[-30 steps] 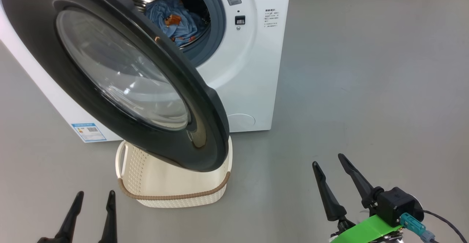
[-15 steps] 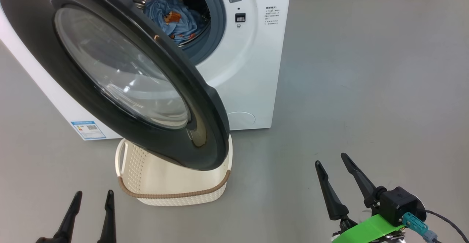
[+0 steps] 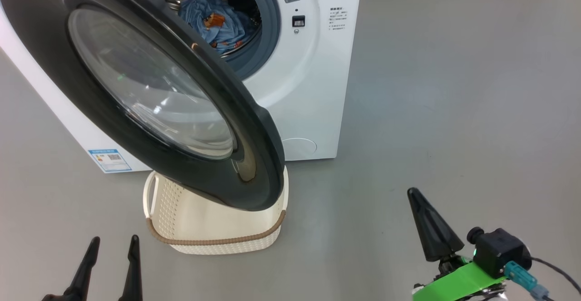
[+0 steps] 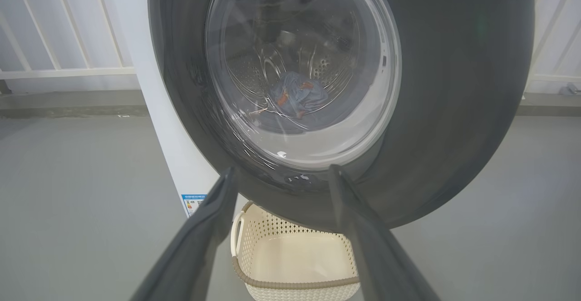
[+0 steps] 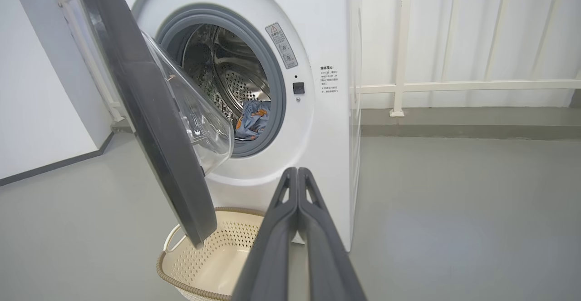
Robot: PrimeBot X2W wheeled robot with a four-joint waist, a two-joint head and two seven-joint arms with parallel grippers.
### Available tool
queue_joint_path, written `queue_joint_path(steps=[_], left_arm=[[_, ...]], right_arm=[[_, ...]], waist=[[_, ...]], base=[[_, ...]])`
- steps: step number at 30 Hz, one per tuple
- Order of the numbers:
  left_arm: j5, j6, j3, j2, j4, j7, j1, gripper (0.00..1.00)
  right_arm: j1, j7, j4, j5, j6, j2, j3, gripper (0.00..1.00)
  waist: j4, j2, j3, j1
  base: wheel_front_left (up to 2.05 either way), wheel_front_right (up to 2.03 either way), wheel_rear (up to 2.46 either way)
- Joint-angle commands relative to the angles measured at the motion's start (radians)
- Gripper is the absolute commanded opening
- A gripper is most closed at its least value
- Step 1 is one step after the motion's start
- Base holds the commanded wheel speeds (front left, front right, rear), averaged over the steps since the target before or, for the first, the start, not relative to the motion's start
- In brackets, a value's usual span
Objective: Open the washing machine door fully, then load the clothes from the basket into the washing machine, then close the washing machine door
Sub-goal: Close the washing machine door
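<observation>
- Washing machine door (image 3: 150,92) hangs swung out above the empty basket (image 3: 213,242); clothes (image 3: 218,19) lie in the drum.
- Right gripper (image 3: 420,205), fingers pressed together, suits pushing the outer face steadily until latched; left gripper (image 3: 114,239) hovers spread, clear.

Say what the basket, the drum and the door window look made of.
Basket: probably matte cream plastic, moulded holes, brown woven-look rim. Drum: shiny perforated metal, likely steel. Door window: clear and glossy with reflections, glass or plastic.
</observation>
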Motion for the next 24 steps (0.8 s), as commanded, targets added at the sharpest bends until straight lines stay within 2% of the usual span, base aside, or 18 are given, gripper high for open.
queue_joint_path(steps=[1, 7, 8, 11, 12, 14, 19, 24], left_arm=[[-0.004, -0.002, 0.037, 0.005, -0.024, -0.006, -0.036, 1.0], [-0.008, -0.002, 0.039, 0.005, -0.023, -0.006, -0.037, 1.0], [-0.008, -0.002, 0.039, 0.005, -0.023, -0.006, -0.037, 1.0], [-0.013, -0.002, 0.037, 0.005, -0.021, -0.006, -0.038, 1.0], [-0.017, -0.002, 0.034, 0.005, -0.018, -0.006, -0.039, 1.0], [-0.023, -0.002, 0.027, 0.004, -0.015, -0.006, -0.042, 1.0], [-0.032, -0.002, 0.014, 0.004, -0.012, -0.006, -0.051, 1.0], [-0.05, -0.002, 0.01, 0.004, -0.014, -0.006, -0.058, 1.0]], right_arm=[[-0.014, -0.012, -0.054, 0.01, 0.002, 0.004, 0.021, 0.0], [-0.056, -0.012, -0.256, 0.023, 0.002, 0.004, 0.052, 0.0], [-0.056, -0.012, -0.256, 0.023, 0.002, 0.004, 0.052, 0.0], [-0.092, -0.012, -0.373, 0.037, 0.002, -0.011, 0.115, 0.0], [-0.118, -0.012, -0.434, 0.047, 0.002, -0.032, 0.171, 0.0], [-0.143, -0.012, -0.475, 0.057, 0.002, -0.061, 0.234, 0.0], [-0.213, -0.012, -0.481, 0.099, 0.002, -0.149, 0.418, 0.0], [-0.288, -0.012, -0.352, 0.151, 0.002, -0.215, 0.599, 0.0]], waist=[[-0.001, 0.0, 0.0, 0.0], [0.0, 0.0, 0.001, 0.0], [0.0, 0.0, 0.001, 0.0], [0.004, 0.0, 0.0, 0.0], [0.008, 0.0, -0.002, 0.0], [0.017, 0.0, -0.004, 0.0], [0.048, 0.0, -0.008, 0.0], [0.088, 0.0, 0.001, 0.0]], base=[[0.0, 0.0, 0.0], [0.0, 0.0, 0.0], [0.0, 0.0, 0.0], [0.0, 0.0, 0.0], [0.0, 0.0, 0.0], [0.0, 0.0, 0.0], [0.0, 0.0, 0.0], [0.0, 0.0, 0.0]])
